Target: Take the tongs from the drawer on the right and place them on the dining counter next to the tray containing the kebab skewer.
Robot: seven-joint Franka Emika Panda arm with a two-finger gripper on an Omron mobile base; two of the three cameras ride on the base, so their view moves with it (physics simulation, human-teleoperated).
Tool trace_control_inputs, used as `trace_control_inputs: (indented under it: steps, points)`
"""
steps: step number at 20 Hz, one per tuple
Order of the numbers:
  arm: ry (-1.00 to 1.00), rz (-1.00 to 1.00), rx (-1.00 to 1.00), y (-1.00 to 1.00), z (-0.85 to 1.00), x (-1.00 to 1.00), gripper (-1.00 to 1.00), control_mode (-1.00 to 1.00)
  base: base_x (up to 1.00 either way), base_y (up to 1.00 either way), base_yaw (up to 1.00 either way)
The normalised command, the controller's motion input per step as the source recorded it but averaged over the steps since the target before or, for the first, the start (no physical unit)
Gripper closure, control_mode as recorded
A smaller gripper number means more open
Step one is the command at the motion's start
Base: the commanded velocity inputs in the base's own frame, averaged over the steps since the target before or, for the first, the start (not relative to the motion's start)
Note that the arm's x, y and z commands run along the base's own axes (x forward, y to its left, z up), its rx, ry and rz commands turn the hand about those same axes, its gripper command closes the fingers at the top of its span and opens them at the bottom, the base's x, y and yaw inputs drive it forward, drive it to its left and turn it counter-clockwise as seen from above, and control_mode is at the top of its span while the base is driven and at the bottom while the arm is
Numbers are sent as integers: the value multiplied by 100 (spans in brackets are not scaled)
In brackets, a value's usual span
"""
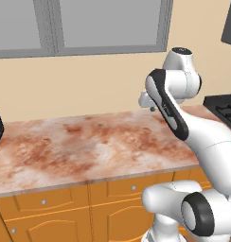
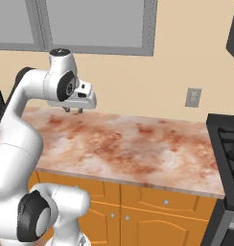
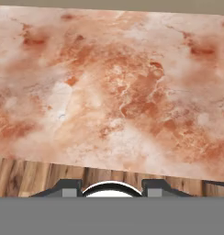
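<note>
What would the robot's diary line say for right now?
phase: start, drawers shut | gripper: open, empty, above worktop | stove: right of worktop

No text, label, brand, number or sign can be read in any of the views. The marbled worktop [image 2: 133, 144] below the jaws is unmarked, and the orange drawer fronts [image 1: 131, 188] beneath it carry plain silver knobs only. The wall plate [image 2: 193, 97] seen to the right of the jaws is blank, and nothing is printed on the window frame [image 1: 51, 28] above them.
</note>
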Motion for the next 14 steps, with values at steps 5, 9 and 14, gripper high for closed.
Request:
trace_control_inputs:
  steps: [5, 9, 14]
  points:
    - [0, -12, 2, -40, -11, -29, -100, -100, 0, 0, 0]
    - [0, -29, 7, -79, -17, -56, -100, -100, 0, 0, 0]
    - [0, -31, 8, -93, -31, -63, -100, -100, 0, 0, 0]
